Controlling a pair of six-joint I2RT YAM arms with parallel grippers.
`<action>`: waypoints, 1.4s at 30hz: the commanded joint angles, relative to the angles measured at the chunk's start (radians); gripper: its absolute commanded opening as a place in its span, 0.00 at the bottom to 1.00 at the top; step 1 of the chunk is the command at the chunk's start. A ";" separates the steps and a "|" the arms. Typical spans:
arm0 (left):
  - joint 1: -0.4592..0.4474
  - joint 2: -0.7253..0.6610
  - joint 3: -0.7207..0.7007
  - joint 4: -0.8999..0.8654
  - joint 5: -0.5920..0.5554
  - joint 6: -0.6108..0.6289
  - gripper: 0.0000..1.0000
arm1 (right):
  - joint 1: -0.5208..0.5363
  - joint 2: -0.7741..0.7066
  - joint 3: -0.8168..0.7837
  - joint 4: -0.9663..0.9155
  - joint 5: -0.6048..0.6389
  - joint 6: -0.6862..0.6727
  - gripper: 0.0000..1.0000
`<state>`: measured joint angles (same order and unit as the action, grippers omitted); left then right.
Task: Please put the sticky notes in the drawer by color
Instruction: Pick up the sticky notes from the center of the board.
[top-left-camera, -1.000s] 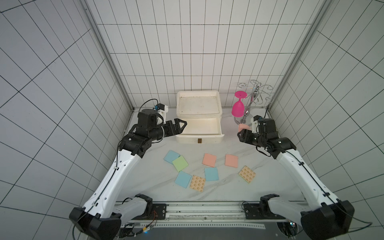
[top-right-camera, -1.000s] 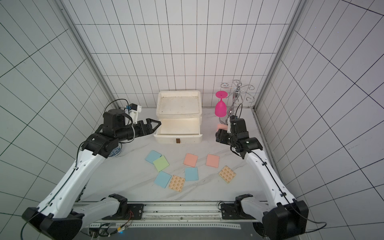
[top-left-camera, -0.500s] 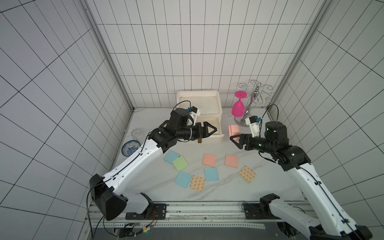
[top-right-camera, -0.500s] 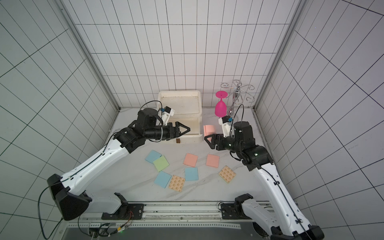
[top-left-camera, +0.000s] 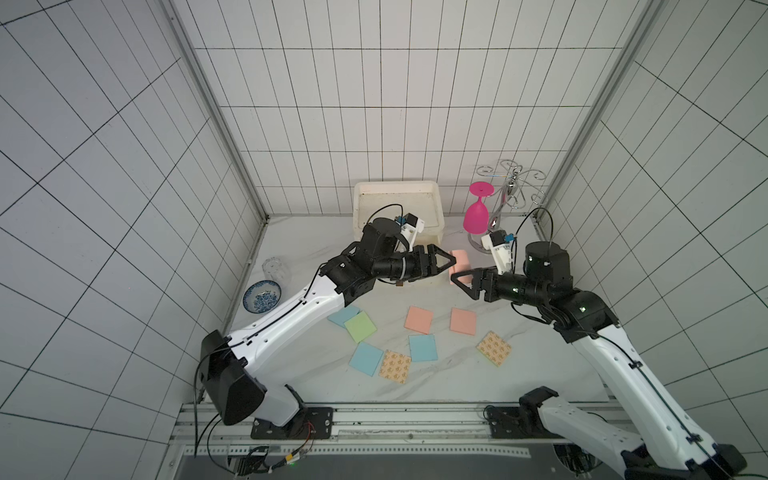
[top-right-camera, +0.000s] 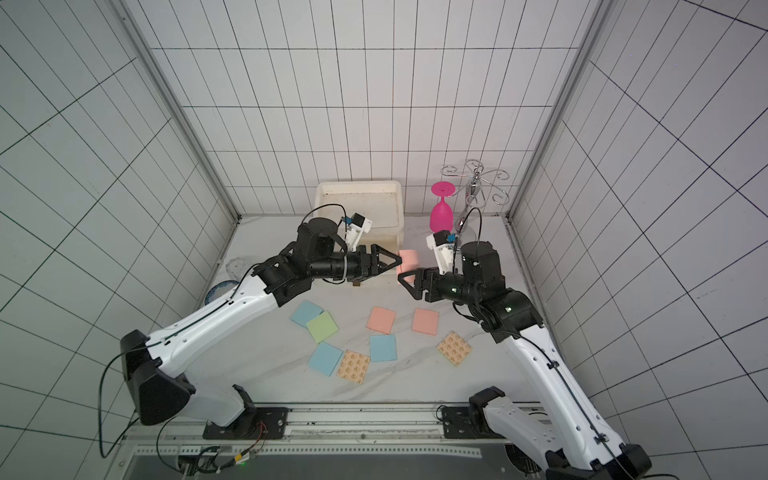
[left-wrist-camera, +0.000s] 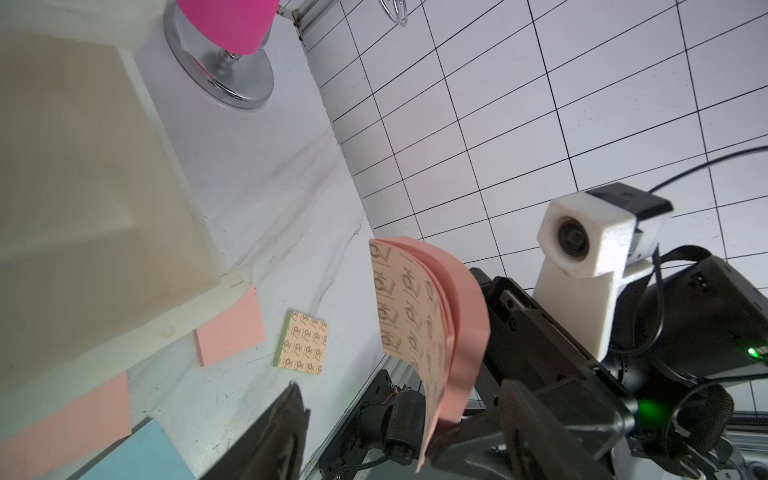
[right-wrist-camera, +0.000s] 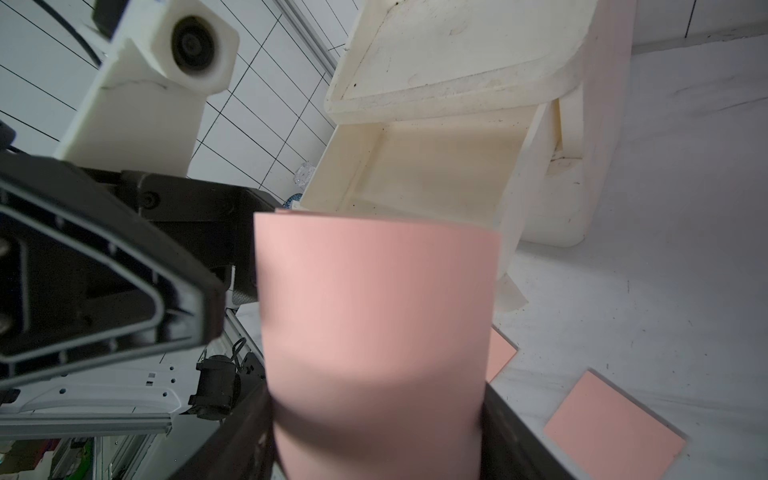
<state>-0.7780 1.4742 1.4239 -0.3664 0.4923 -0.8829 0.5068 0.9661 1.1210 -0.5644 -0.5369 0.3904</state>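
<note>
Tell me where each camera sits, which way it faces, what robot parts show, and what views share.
Both top views: overhead at the front, looking down on the table; both arms, left hand, right hand.
Left wrist: on the left arm, facing the right hand's pink pad; both own fingers show.
Right wrist: on the right arm, facing the drawer; own fingers pinch the pad.
Shared: all show pad and drawer.

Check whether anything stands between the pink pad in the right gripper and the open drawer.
Yes. The left gripper, jaws open, hangs beside the pink pad, over the open drawer's front, across the pad's way in.
</note>
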 joint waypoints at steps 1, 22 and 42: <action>-0.007 0.013 0.043 0.049 0.010 -0.016 0.73 | 0.011 0.001 0.059 0.040 -0.016 0.005 0.71; -0.028 0.054 0.043 0.113 0.027 -0.063 0.29 | 0.049 0.049 0.071 0.041 -0.003 0.005 0.70; 0.148 -0.054 -0.007 0.082 0.035 -0.024 0.00 | -0.002 -0.032 0.056 -0.016 0.184 0.041 0.92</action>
<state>-0.6830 1.4750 1.4227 -0.2928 0.5102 -0.9390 0.5323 0.9684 1.1393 -0.5659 -0.4282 0.4145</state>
